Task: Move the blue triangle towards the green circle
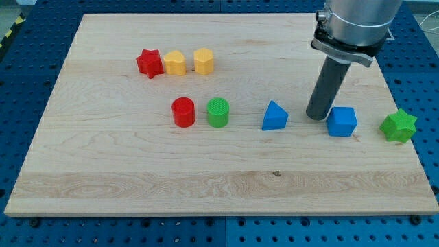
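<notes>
The blue triangle lies on the wooden board, right of centre. The green circle stands to its left, with a gap between them. My tip rests on the board to the right of the blue triangle, a short gap away, and just left of a blue cube, close to or touching it. The rod rises up to the arm at the view's top right.
A red circle stands just left of the green circle. A red star and two yellow blocks sit in a row at upper left. A green star lies near the board's right edge.
</notes>
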### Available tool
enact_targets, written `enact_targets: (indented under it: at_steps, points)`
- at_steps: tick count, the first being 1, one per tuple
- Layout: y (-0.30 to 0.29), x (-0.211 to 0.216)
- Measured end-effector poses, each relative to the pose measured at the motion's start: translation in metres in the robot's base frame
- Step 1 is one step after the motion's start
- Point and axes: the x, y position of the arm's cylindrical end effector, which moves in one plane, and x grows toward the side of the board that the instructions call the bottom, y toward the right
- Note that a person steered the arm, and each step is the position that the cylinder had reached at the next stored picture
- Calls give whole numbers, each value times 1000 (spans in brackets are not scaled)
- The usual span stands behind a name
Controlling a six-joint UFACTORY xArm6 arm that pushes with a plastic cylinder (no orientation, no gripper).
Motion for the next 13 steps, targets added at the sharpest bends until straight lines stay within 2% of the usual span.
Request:
enact_targets:
  at_steps: [2, 5, 8, 10, 12, 13]
  points:
    - [9, 22]
    - [-48, 22]
    - [-48, -3]
    - [-33, 42]
    - [-75, 48]
    - [-76, 48]
